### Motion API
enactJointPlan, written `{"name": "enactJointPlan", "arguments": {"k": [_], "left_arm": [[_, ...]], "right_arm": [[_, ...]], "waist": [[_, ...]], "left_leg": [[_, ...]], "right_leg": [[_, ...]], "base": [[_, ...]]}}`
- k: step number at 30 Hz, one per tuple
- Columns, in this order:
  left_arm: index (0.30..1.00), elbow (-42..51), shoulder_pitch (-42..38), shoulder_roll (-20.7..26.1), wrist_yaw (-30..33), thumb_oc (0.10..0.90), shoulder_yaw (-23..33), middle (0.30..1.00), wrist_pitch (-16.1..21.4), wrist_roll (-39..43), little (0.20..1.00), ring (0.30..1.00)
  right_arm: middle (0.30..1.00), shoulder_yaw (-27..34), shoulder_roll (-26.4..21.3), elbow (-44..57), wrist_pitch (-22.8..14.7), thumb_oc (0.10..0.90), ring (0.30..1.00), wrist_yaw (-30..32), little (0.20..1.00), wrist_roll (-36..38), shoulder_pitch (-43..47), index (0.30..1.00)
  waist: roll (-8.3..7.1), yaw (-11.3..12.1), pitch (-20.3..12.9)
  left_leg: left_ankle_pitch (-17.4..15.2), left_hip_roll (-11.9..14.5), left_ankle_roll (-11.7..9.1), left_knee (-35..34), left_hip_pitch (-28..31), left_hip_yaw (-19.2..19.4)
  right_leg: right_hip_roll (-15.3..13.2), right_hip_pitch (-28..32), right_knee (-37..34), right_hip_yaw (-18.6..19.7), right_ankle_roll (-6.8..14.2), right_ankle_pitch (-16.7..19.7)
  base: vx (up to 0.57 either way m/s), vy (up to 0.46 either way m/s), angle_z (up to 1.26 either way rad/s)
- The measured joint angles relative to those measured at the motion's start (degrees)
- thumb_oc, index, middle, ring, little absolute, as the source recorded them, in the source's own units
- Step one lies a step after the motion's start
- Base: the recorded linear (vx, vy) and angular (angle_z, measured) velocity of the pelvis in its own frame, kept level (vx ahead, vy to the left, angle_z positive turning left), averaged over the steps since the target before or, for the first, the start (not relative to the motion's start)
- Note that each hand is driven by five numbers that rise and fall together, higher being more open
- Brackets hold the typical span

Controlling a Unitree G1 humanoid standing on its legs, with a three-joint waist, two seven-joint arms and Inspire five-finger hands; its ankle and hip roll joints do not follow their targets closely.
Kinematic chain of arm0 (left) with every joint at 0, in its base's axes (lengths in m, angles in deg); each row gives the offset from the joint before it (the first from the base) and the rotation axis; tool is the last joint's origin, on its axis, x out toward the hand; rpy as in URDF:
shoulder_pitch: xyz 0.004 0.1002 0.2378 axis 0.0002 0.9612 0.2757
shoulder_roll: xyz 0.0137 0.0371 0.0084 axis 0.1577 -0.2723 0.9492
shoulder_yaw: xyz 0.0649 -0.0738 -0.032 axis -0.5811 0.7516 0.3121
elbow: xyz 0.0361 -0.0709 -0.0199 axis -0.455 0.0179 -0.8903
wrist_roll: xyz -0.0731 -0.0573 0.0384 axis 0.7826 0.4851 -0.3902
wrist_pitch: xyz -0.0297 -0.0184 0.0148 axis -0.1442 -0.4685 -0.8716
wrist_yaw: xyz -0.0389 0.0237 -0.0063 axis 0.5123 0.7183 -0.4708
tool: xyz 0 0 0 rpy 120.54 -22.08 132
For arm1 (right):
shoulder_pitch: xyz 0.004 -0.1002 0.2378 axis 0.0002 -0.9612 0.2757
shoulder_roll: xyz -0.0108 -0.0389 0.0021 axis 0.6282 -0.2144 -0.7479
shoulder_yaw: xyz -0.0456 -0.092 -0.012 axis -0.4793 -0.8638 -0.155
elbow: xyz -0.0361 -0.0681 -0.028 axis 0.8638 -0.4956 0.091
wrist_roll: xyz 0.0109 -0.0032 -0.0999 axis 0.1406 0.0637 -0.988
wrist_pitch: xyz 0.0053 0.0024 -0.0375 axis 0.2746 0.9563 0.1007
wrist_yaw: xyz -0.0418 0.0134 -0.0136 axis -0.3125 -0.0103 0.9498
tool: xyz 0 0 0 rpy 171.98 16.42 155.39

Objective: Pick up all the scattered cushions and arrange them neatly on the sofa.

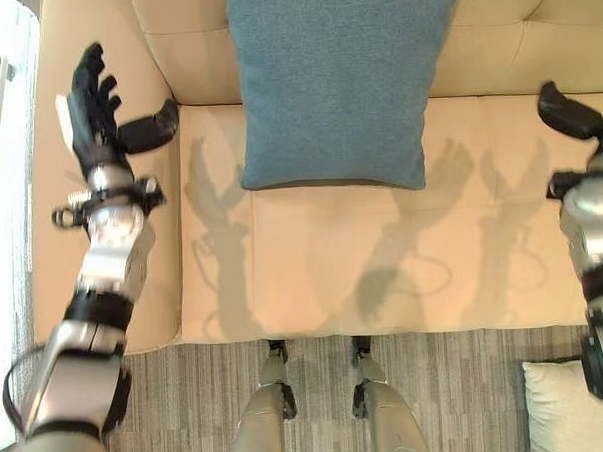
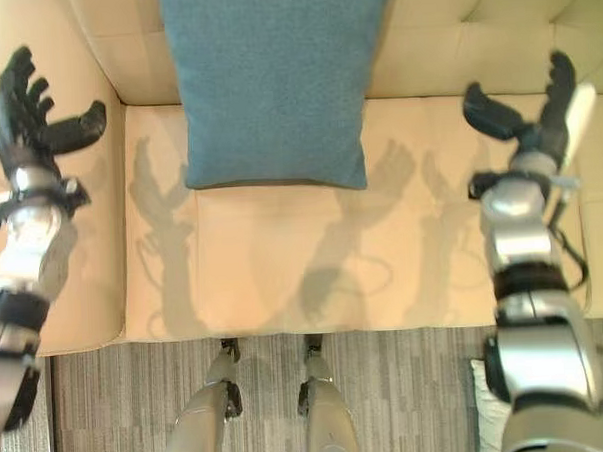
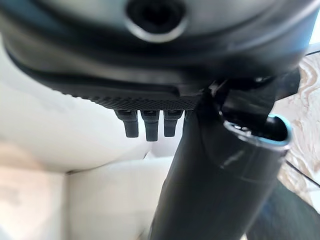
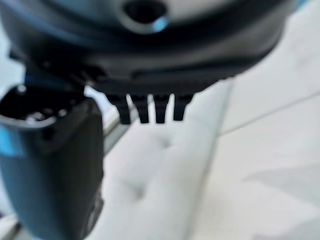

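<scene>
A beige sofa is seen from above, its seat stretching across the view and its tufted backrest along the top. A blue cushion is propped upright against the middle of the backrest, its lower edge resting on the seat. The left robot hand is held above the sofa's left armrest, well apart from the blue cushion; its fingers are spread straight and its thumb is stretched out toward the seat, with nothing held. The right robot hand is raised over the right side of the visible seat, also well apart from the blue cushion; its fingers are straight, its thumb is splayed toward the cushion, and nothing is gripped. In the left wrist view, straight fingertips are seen pointing toward pale upholstery, and in the right wrist view the fingertips are likewise seen straight above the tufted sofa surface. A white cushion is seen lying on the grey striped carpet in front of the sofa, at the lower right beside the right arm, partly cut off by the view's edge.
</scene>
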Motion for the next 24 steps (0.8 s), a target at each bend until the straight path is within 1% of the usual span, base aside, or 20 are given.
{"name": "enactJointPlan", "arguments": {"k": [1, 2, 4, 5, 6, 7, 8, 9, 10, 11, 13, 15, 16, 18, 19, 20, 21, 22, 24], "left_arm": [[0.9, 0.61, 3.47, -0.65, -0.69, 0.8, 0.55, 0.9, -0.42, -0.76, 0.9, 0.9], [0.9, 3.37, 8.95, -1.79, -1.58, 0.8, 2.6, 0.9, -0.64, -2.29, 0.9, 0.9], [0.9, 6.06, 16.75, -3.78, -2.84, 0.8, 3.42, 0.9, -0.93, -4.47, 0.9, 0.9], [0.9, 5.81, 21.85, -6.62, -4.67, 0.8, 3.94, 0.9, -2.35, -6.73, 0.9, 0.9], [0.9, 5.89, 23.4, -8.33, -5.34, 0.8, 4.52, 0.9, -2.34, -7.87, 0.9, 0.9], [0.9, 5.81, 26.53, -9.99, -6.48, 0.8, 4.67, 0.9, -2.5, -8.91, 0.9, 0.9], [0.9, 5.69, 28.67, -11.43, -7.22, 0.8, 5.42, 0.9, -2.52, -9.57, 0.9, 0.9], [0.9, 5.31, 32.8, -14.34, -8.55, 0.8, 7.37, 0.9, -2.55, -10.72, 0.9, 0.9], [0.9, 4.44, 33.92, -15.09, -8.8, 0.8, 7.33, 0.9, -2.83, -11.0, 0.9, 0.9], [0.9, 2.01, 37.11, -15.97, -10.03, 0.8, 7.04, 0.9, -3.78, -12.05, 0.9, 0.9], [0.9, -0.06, 40.6, -17.79, -11.05, 0.8, 7.31, 0.9, -4.71, -13.17, 0.9, 0.9], [0.9, -5.82, 42.95, -20.27, -11.69, 0.8, 7.15, 0.9, -5.91, -13.65, 0.9, 0.9], [0.9, -10.44, 43.57, -21.28, -12.2, 0.8, 6.88, 0.9, -6.19, -14.87, 0.9, 0.9], [0.9, -15.58, 43.63, -21.8, -13.1, 0.8, 5.44, 0.9, -7.21, -16.43, 0.9, 0.9], [0.9, -18.34, 43.4, -21.98, -12.93, 0.8, 4.59, 0.9, -6.99, -17.57, 0.9, 0.9], [0.9, -21.76, 42.47, -22.33, -13.3, 0.8, 3.67, 0.9, -8.11, -18.46, 0.9, 0.9], [0.9, -26.17, 42.4, -23.35, -12.91, 0.8, 2.51, 0.9, -7.31, -20.09, 0.9, 0.9], [0.9, -28.43, 41.58, -23.91, -12.66, 0.8, 2.28, 0.9, -7.4, -20.58, 0.9, 0.9], [0.9, -30.85, 41.15, -24.7, -12.23, 0.8, 2.39, 0.9, -7.61, -20.8, 0.9, 0.9]], "right_arm": [[0.9, 1.1, 0.88, 1.98, 0.06, 0.8, 0.9, -1.01, 0.9, -0.1, -3.52, 0.9], [0.9, 3.86, 3.41, 6.8, -0.31, 0.8, 0.9, -2.06, 0.9, -0.57, -9.11, 0.9], [0.9, 5.75, 7.47, 11.99, -2.12, 0.8, 0.9, -2.86, 0.9, -1.33, -16.93, 0.9], [0.9, 5.52, 9.95, 11.39, -1.66, 0.8, 0.9, -5.04, 0.9, -2.43, -21.29, 0.9], [0.9, 5.95, 11.53, 11.66, -1.98, 0.8, 0.9, -5.7, 0.9, -3.57, -22.79, 0.9], [0.9, 5.93, 13.28, 11.53, -1.97, 0.8, 0.9, -7.19, 0.9, -4.03, -26.25, 0.9], [0.9, 6.45, 14.89, 11.51, -2.03, 0.8, 0.9, -8.18, 0.9, -5.13, -28.12, 0.9], [0.9, 7.01, 18.22, 11.49, -2.14, 0.8, 0.9, -9.28, 0.9, -6.58, -31.42, 0.9], [0.9, 6.64, 19.3, 11.28, -1.88, 0.8, 0.9, -9.85, 0.9, -7.14, -32.52, 0.9], [0.9, 5.4, 20.58, 9.61, -1.82, 0.8, 0.9, -11.8, 0.9, -8.88, -35.64, 0.9], [0.9, 4.59, 22.54, 8.5, -1.9, 0.8, 0.9, -13.03, 0.9, -10.18, -39.11, 0.9], [0.9, 2.58, 24.35, 5.05, -1.66, 0.8, 0.9, -14.51, 0.9, -10.91, -41.84, 0.9], [0.9, 0.0, 25.16, 1.8, -1.83, 0.8, 0.9, -15.35, 0.9, -12.06, -42.15, 0.9], [0.9, -2.99, 25.91, -1.66, -1.82, 0.8, 0.9, -16.41, 0.9, -12.78, -42.13, 0.9], [0.9, -4.44, 26.27, -3.79, -1.97, 0.8, 0.9, -16.43, 0.9, -13.45, -41.34, 0.9], [0.9, -6.19, 26.63, -5.32, -1.59, 0.8, 0.9, -16.92, 0.9, -14.13, -41.08, 0.9], [0.9, -6.98, 27.46, -7.93, -2.93, 0.8, 0.9, -16.94, 0.9, -14.81, -41.11, 0.9], [0.9, -7.34, 27.92, -8.99, -2.84, 0.8, 0.9, -16.82, 0.9, -14.84, -40.85, 0.9], [0.9, -7.95, 28.25, -10.98, -2.64, 0.8, 0.9, -16.68, 0.9, -14.86, -40.82, 0.9]], "waist": [[0.0, -0.26, 0.0], [0.0, -0.7, 0.0], [-0.01, -1.09, 0.0], [0.11, -1.19, -0.08], [0.32, -1.31, -0.33], [0.39, -1.38, -0.44], [0.55, -1.44, -0.82], [0.55, -1.72, -1.43], [0.56, -2.05, -1.68], [0.88, -2.09, -2.54], [0.93, -2.29, -3.57], [1.24, -2.3, -5.62], [1.03, -2.37, -6.67], [1.14, -2.17, -8.25], [1.09, -2.17, -8.61], [1.03, -2.05, -9.2], [1.38, -2.02, -10.23], [1.33, -2.01, -10.73], [1.7, -1.92, -11.58]], "left_leg": [[-0.36, 0.06, -0.01, -0.02, 0.54, 0.02], [-0.67, 0.15, 0.07, -0.02, 1.18, 0.03], [-1.15, 0.26, -0.14, -0.04, 2.91, 0.03], [-1.88, 0.37, -0.37, -0.06, 4.52, 0.16], [-2.19, 0.46, -0.75, -0.08, 4.9, 0.11], [-2.46, 0.59, -0.93, -0.06, 5.63, 0.13], [-2.91, 0.7, -0.82, -0.07, 5.85, 0.11], [-3.11, 0.77, -1.01, -0.06, 6.61, 0.11], [-2.88, 0.75, -0.72, -0.07, 7.24, 0.1], [-3.05, 0.79, -0.73, -0.08, 8.19, 0.06], [-3.35, 0.77, -0.83, -0.07, 9.57, 0.14], [-3.78, 0.96, -1.29, -0.07, 10.92, 0.04], [-3.91, 1.27, -1.47, -0.07, 11.92, 0.04], [-4.17, 1.68, -1.79, -0.08, 12.33, 0.01], [-4.28, 1.87, -1.97, -0.07, 12.82, 0.0], [-4.53, 2.09, -2.28, -0.1, 13.68, 0.13], [-4.61, 2.52, -2.56, -0.06, 13.97, -0.18], [-4.62, 2.62, -2.58, -0.08, 14.36, -0.24], [-4.46, 3.09, -2.84, -0.09, 14.57, -0.87]], "right_leg": [[0.06, 0.52, -0.11, 0.0, -0.11, -0.21], [0.18, 1.16, -0.17, -0.01, -0.38, -0.41], [0.33, 3.09, -0.64, 0.02, -0.51, -0.56], [0.4, 4.77, -1.31, 0.11, -0.11, -0.93], [0.46, 5.3, -1.37, 0.01, 0.02, -1.11], [0.56, 6.05, -1.62, 0.05, 0.02, -1.19], [0.56, 6.34, -1.76, 0.05, 0.03, -1.33], [0.56, 7.31, -2.2, 0.02, 0.06, -1.36], [0.66, 8.12, -2.43, -0.01, 0.01, -1.32], [0.78, 9.14, -2.53, -0.1, 0.17, -1.58], [0.82, 10.69, -3.02, -0.1, 0.18, -1.62], [1.05, 12.23, -3.04, -0.17, -0.02, -2.43], [1.33, 13.09, -3.04, -0.12, 0.07, -2.71], [1.76, 13.65, -3.04, -0.15, -0.2, -3.06], [1.96, 14.15, -3.04, -0.12, -0.2, -3.07], [2.19, 14.9, -3.04, -0.08, -0.46, -3.21], [2.66, 15.46, -3.03, -0.2, -0.73, -3.28], [2.77, 15.89, -3.04, -0.22, -0.77, -3.36], [3.3, 16.45, -3.03, -0.81, -0.98, -3.49]], "base": [[0.04, -0.018, -0.02], [0.03, -0.023, -0.03], [0.01, -0.015, -0.05], [0.02, -0.037, -0.07], [0.03, -0.065, -0.06], [0.03, -0.081, 0.01], [0.01, -0.059, -0.02], [-0.01, -0.073, 0.0], [-0.03, -0.072, 0.02], [-0.03, -0.096, 0.04], [-0.03, -0.066, 0.01], [-0.04, -0.069, 0.02], [-0.04, -0.093, -0.01], [-0.04, -0.076, 0.01], [-0.08, -0.122, -0.01], [-0.1, -0.148, 0.01], [-0.14, -0.179, 0.03], [-0.07, -0.059, 0.08], [-0.13, -0.057, 0.18]]}}
